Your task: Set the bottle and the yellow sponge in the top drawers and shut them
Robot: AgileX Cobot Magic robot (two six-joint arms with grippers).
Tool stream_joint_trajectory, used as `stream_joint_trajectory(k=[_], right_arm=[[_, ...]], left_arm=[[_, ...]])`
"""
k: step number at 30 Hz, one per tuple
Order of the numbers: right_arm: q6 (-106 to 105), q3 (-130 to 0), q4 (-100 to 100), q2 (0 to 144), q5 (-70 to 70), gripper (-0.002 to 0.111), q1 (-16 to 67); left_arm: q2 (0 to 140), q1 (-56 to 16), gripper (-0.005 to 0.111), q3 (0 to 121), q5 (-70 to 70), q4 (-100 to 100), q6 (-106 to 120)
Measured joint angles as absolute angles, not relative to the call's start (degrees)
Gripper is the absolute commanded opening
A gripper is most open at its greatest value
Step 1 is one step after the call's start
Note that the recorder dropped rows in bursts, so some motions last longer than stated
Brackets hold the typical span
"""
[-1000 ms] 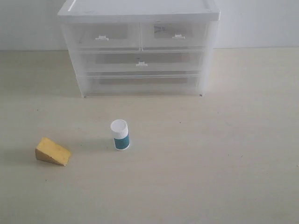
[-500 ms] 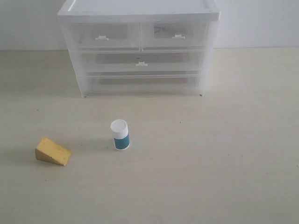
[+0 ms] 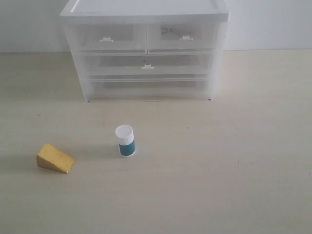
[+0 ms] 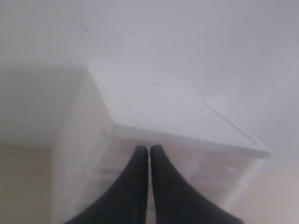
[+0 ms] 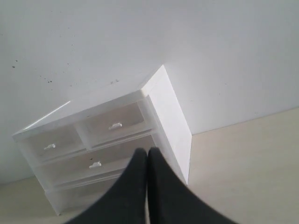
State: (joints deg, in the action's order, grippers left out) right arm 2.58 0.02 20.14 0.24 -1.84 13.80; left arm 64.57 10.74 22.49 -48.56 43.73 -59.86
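While both arms hang back from the work, the bottle [image 3: 125, 141] stands upright on the pale desk [image 3: 234, 161], just off the middle of the exterior view toward 7 o'clock. Its white cap [image 3: 124, 131] is on, and its teal label [image 3: 127, 149] faces the camera. The yellow sponge [image 3: 54, 158] lies apart from it, at about the bottle's 8 o'clock, resting flat with its thin edge toward 4 o'clock. Nothing touches either item.

At 12 o'clock from the bottle, well apart, the white drawer unit [image 3: 145, 48] stands against the wall [image 3: 268, 24]. The top drawers [image 3: 108, 38] sit side by side under its lid, both pushed in flush with the frame, each with a small white handle [image 3: 106, 39]. A faint dark mark shows through the right one's front; what it is cannot be told.

The left pincer [image 4: 149, 148] has its dark fingers pressed together and holds nothing, with a blurred upper corner of the unit beyond its tips. The right pincer [image 5: 147, 150] is likewise pressed together and empty, with the unit's drawer fronts beyond it.
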Motion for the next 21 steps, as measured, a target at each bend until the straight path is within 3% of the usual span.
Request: stream_joint_trajectory(k=[6, 15, 21], right_arm=[[2.47, 0.02, 20.14, 0.24, -1.71, 0.000, 13.80], [1.97, 0.02, 20.14, 0.24, -0.99, 0.000, 13.80], [1.97, 0.02, 20.14, 0.24, -0.60, 0.000, 13.80]], left_arm=[[90.98, 4.62, 0.005, 32.00, -62.74, 49.64, -68.27], [111.04, -1.36, 0.041, 49.19, -65.05, 51.13, -86.91], [119.25, -1.69, 0.042, 58.23, -65.18, 51.27, -93.34]])
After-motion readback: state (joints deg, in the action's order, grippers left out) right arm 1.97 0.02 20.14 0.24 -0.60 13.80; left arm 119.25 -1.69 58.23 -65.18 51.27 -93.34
